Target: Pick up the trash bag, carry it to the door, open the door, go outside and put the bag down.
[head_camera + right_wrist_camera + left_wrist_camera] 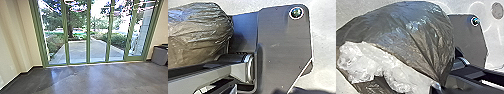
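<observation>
Below the left end effector point(436, 86), the trash bag point(411, 32) hangs, its gathered neck clamped tight.

And here's your robot's bodywork: in your right wrist view, a wide plate point(283, 50), dark grey and smooth, takes the middle of the frame, one corner rounded, another sliced off on a slant. Look near the frame's corner: a round fitting point(296, 13), dark and glassy with a greenish gleam, in a pale ring! Beside the plate you've got a jointed bar point(205, 77), light grey along its side, with black parts and a silvery band point(248, 68) at the joint. Over to your left wrist view: more flat grey, a small fitting point(475, 20) glinting blue-green, and a black bar point(476, 75) wearing a shiny grey band point(463, 61)
</observation>
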Available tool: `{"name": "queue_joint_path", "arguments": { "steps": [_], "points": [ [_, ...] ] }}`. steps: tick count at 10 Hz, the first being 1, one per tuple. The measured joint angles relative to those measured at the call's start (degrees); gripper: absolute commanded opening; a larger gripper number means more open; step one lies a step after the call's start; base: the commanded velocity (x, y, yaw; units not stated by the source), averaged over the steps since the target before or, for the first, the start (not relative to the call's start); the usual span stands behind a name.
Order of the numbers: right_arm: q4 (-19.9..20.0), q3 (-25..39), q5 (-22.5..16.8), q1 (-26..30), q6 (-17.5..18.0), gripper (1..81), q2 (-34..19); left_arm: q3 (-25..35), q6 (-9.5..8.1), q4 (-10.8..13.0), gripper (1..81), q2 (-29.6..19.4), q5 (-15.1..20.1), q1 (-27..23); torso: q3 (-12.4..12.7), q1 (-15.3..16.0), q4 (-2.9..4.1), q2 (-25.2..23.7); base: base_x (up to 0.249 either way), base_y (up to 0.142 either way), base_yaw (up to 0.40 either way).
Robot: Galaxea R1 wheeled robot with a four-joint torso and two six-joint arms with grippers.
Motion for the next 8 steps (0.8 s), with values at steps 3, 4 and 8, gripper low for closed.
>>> {"name": "queue_joint_path", "arguments": {
  "steps": [3,4,8],
  "points": [
    [-0.02,0.0,0.04,0.0,0.0,81.1,0.06,0.0,0.02,0.0,1.0,0.0,0.04,0.02,0.0,0.0,0.0,0.0,0.0,0.0,-0.271],
    [-0.02,0.0,0.01,-0.02,0.0,81.1,0.06,0.0,0.02,0.0,1.0,0.0,-0.02,0.0,0.0,-0.02,0.0,0.0,0.0,0.0,-0.294],
    [-0.02,-0.11,0.01,-0.16,0.0,81.1,0.2,0.0,0.02,0.04,1.0,0.02,0.0,0.0,0.0,-0.02,0.0,0.0,0.0,0.0,-0.304]
  ]
}}
